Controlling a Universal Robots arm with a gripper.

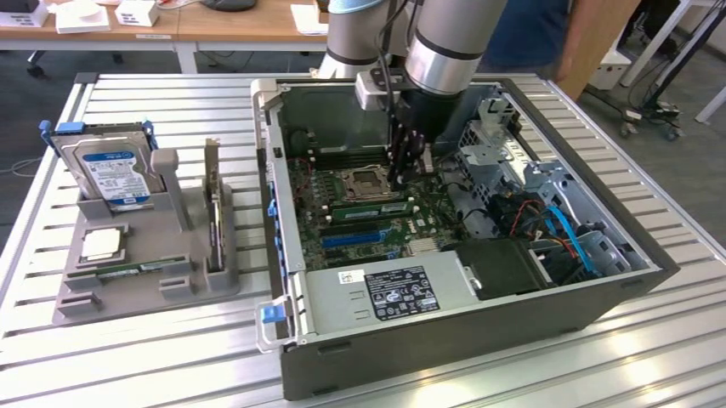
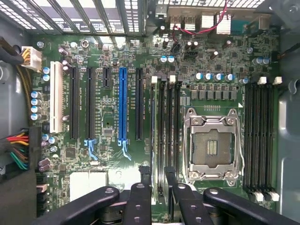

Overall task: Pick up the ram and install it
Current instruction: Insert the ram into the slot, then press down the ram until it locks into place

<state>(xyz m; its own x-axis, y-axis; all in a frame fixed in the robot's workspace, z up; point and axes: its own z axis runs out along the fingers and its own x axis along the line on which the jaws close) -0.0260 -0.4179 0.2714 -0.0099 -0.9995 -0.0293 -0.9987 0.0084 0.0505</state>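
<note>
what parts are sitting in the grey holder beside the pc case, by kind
hard drive: 1
expansion card: 1
ram stick: 1
square silver chip: 1
total: 4

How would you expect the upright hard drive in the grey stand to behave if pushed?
The hard drive stands on edge in the grey stand, so it would probably rock, not slide. Its metal casing suggests stiff and fairly heavy.

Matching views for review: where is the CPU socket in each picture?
Exterior view: CPU socket near the picture's middle, inside the open computer case.
Wrist view: CPU socket between two banks of memory slots.
Shared landmark: the blue expansion slot.
</note>
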